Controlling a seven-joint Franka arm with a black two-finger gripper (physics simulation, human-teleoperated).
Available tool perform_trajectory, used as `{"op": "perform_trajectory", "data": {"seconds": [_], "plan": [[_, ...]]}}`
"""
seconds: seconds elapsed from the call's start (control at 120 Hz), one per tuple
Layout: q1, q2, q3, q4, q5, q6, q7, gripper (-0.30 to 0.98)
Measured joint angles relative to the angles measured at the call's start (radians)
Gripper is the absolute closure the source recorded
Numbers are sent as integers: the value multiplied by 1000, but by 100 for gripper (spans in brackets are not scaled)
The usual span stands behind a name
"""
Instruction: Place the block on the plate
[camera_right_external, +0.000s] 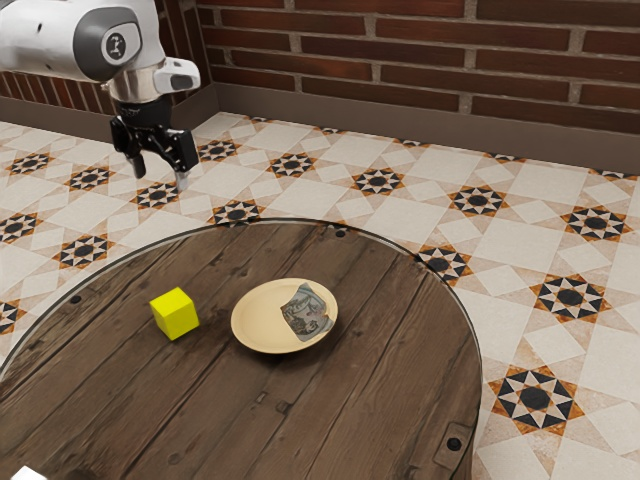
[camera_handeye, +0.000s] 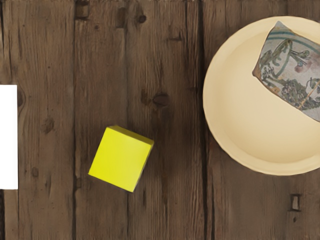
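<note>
Your bench (camera_right_external: 390, 390) is worn wood, matt and grainy, with knots and cracks in the planks. At the wrist view's lower left of centre, your yellow block (camera_handeye: 120, 159) looks smooth and matt, like plastic. The cream plate (camera_handeye: 240, 110) at the right has a smooth, ceramic-like face with a soft sheen; you can't tell whether its patterned patch (camera_handeye: 292, 70) is paper, cloth or glaze. Upper left in the exterior view, your arm (camera_right_external: 40, 35) has a smooth, plastic-looking shell — and a metallic collar (camera_right_external: 147, 82). Behind, you have rough brick (camera_right_external: 340, 48) and smooth floor tiles (camera_right_external: 400, 212).
</note>
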Motion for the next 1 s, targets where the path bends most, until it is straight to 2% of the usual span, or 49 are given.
{"op": "perform_trajectory", "data": {"seconds": [0.2,0.367,0.55,0.692,0.8,1.0], "plan": [[1,1,2,-15,5,5,21,0],[14,-21,9,-185,3,33,48,0],[69,51,8,-282,19,187,183,0],[82,60,8,-419,20,355,299,0],[116,120,8,-412,-14,451,377,0],[118,206,7,-393,-48,578,481,0]]}}
